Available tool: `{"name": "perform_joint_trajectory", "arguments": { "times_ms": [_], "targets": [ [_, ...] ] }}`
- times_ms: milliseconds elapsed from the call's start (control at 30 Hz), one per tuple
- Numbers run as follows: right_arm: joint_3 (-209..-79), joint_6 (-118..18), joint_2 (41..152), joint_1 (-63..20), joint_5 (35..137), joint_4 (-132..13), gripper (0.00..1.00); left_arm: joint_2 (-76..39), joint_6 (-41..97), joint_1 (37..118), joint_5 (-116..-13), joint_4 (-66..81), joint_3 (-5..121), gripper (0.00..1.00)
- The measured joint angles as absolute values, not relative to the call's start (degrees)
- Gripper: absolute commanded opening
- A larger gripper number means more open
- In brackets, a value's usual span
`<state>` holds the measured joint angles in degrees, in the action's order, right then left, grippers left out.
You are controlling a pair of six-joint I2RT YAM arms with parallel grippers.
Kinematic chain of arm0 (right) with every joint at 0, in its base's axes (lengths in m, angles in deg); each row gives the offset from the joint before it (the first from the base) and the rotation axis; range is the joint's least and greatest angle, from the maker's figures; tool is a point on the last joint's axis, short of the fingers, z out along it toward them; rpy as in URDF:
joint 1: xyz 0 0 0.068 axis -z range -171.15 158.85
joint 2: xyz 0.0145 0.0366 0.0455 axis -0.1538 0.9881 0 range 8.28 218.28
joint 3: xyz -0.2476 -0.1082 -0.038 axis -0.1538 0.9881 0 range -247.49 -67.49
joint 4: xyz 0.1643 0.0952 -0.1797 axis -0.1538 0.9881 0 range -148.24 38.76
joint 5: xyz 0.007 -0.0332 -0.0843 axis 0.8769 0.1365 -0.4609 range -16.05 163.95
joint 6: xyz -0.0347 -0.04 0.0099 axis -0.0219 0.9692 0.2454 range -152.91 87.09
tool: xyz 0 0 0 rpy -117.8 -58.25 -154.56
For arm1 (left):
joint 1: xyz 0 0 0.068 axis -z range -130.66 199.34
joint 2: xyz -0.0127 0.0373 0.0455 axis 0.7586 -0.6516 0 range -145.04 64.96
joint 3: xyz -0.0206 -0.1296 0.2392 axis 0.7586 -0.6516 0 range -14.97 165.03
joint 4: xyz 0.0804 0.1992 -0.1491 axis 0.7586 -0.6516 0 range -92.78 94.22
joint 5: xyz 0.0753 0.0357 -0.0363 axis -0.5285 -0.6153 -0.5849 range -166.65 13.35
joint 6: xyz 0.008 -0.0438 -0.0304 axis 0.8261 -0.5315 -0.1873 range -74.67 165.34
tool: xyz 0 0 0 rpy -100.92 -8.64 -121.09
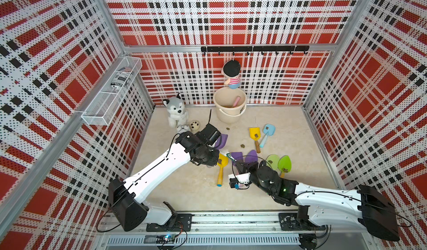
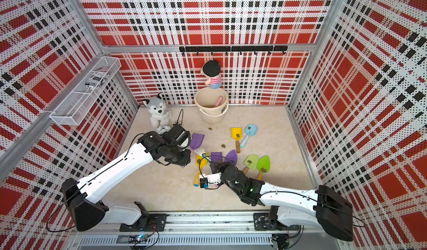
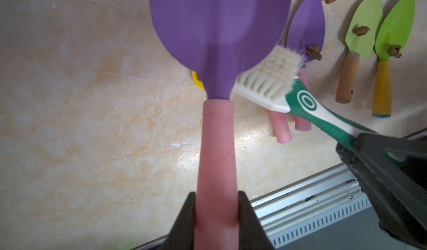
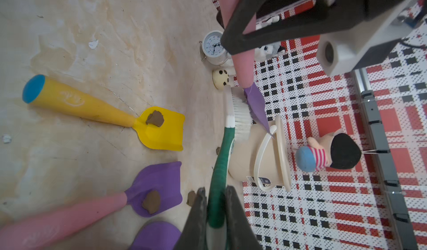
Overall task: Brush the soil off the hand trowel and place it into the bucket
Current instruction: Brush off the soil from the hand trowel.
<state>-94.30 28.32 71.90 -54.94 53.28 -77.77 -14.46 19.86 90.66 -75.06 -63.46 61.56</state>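
Clamping the pink handle of the purple-bladed plastic hand trowel, the left gripper holds it above the beige marbled tabletop. The right gripper is closed tight around the green-and-white brush, whose white bristles press against the blade's edge. The round cream plastic bucket stands at the tabletop's far edge, well apart. A dark-brown soil lump sits on a yellow plastic trowel lying flat.
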Motion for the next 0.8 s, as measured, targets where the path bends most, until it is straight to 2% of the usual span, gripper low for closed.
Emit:
{"name": "perform_joint_trajectory", "arguments": {
  "times_ms": [233,433,633,800],
  "targets": [
    [-93.9,37.1,75.0,-54.6,50.3,-84.0,0.00,-14.0,19.5,90.7,-74.5,-61.2,61.1,0.00],
    [-92.8,42.2,75.5,-49.1,50.0,-89.0,0.00,-13.5,19.5,90.8,-73.6,-60.2,59.7,0.00],
    [-92.5,41.8,74.5,-43.7,50.8,-92.8,0.00,-13.0,19.4,90.9,-72.6,-60.6,58.0,0.00],
    [-89.7,38.4,74.2,-42.6,51.6,-93.5,0.00,-12.0,19.5,90.6,-72.3,-60.6,58.1,0.00]
  ]
}}
